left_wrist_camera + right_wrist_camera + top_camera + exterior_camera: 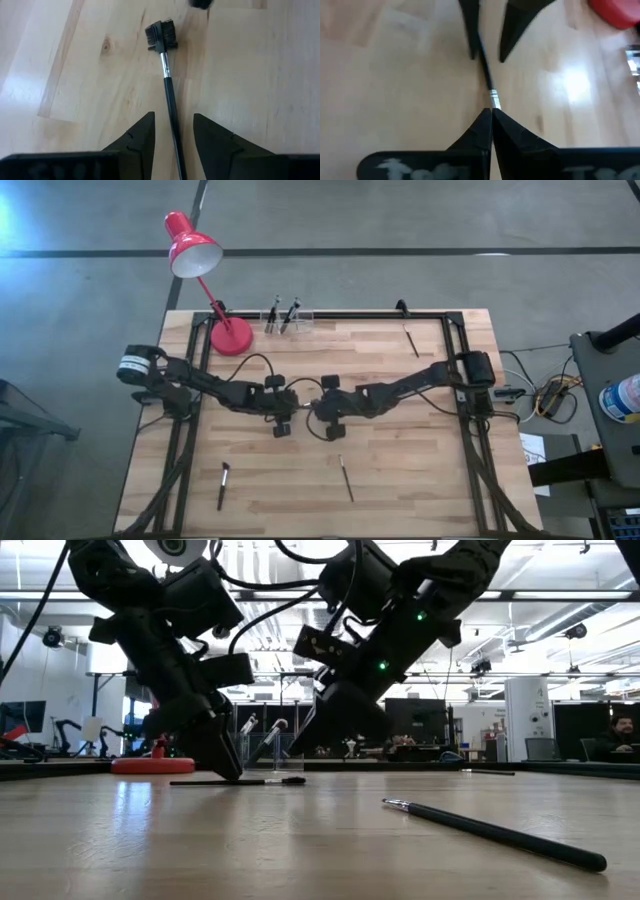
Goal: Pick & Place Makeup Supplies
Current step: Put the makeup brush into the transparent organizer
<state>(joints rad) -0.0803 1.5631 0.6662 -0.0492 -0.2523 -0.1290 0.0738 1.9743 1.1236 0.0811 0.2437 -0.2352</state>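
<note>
— So, where are your grippers?
— Your right gripper [491, 111] is shut just above the brow brush [167, 75] at table centre; your left gripper [173, 131] straddles its handle, open.
— Progress?
— Two brushes sit in the clear holder [285, 319] at twelve o'clock; three more [345, 478] lie loose.

Partly readable white lettering on the right gripper, no signs.

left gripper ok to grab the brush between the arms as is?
Probably yes: the left gripper stands open astride the brush handle, nothing between. But the right gripper is shut at its far end.
</note>
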